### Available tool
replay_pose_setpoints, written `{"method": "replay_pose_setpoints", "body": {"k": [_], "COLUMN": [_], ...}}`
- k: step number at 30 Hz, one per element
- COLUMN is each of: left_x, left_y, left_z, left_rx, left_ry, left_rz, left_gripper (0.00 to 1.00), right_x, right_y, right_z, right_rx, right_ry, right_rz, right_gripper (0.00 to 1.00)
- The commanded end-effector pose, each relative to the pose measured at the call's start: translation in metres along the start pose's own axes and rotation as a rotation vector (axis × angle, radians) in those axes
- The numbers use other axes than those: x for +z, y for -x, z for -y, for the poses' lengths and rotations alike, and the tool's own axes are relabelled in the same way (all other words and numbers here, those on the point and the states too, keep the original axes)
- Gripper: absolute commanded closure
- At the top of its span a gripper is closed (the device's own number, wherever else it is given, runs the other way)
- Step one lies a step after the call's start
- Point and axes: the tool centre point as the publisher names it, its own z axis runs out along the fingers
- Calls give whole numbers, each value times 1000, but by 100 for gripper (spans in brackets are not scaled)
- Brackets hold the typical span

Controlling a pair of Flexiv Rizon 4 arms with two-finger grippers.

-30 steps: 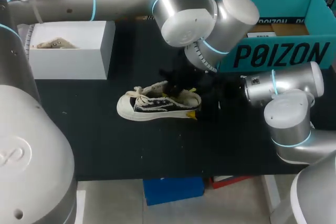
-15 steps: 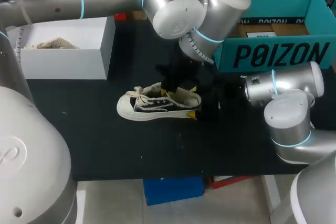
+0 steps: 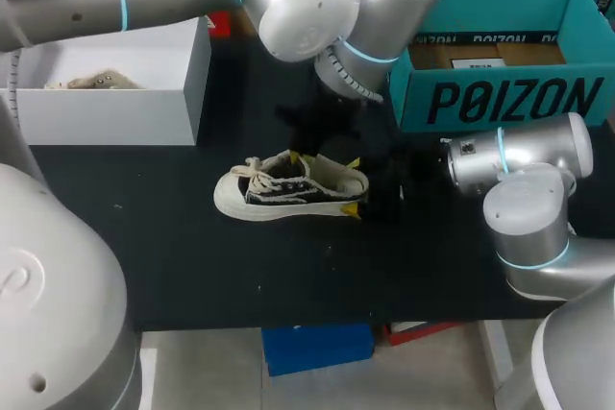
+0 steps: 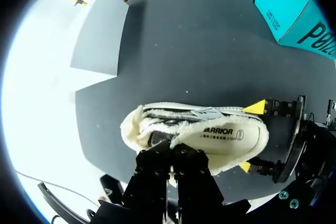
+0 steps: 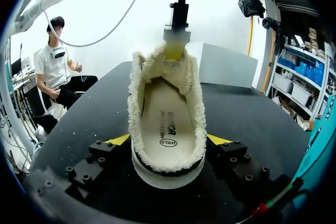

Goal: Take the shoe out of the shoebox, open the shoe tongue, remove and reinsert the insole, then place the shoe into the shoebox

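Shoe (image 3: 288, 191) lies on its sole at the middle of the desk (image 3: 192, 266), outside both boxes. Its toe points toward the left edge and its heel toward the right edge.

The teal shoebox (image 3: 500, 93) stands open at the rear right corner, well apart from the shoe. A white box (image 3: 125, 93) stands at the rear left corner with a pale laced shoe (image 3: 91, 81) inside.

The left arm (image 3: 288, 7) comes in from the rear left and crosses above the gap between the boxes, its wrist bent down over the shoe's opening. Its bulk hides the desk surface just behind the shoe in the head view. The left gripper (image 5: 175, 51) has its fingers pressed together, pinching the top of the tongue (image 5: 176, 69), which stands upright.

The right arm (image 3: 519, 160) sits low near the right edge with its forearm level. The right gripper (image 5: 168, 140) is clamped on the heel, one yellow tip against each side. The insole (image 5: 168, 124) lies flat inside the shoe.

Bare desk surface runs from the shoe to the front edge and to the left edge.
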Motion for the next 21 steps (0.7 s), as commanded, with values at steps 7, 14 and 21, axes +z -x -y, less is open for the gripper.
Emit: {"method": "replay_pose_setpoints", "body": {"k": [7, 14, 21], "left_x": [2, 4, 2], "left_y": [27, 43, 57], "left_z": [-1, -1, -2], "left_rx": [-36, -68, -82], "left_ry": [-14, -24, -40], "left_rz": [-66, -85, -99], "left_gripper": [100, 100, 100], "right_x": [1, 1, 1], "right_y": [0, 0, 0], "right_z": [-1, -1, -1], "right_rx": [1, 1, 1], "right_ry": [-2, -2, -2], "right_rz": [0, 0, 0], "right_gripper": [100, 100, 100]}}
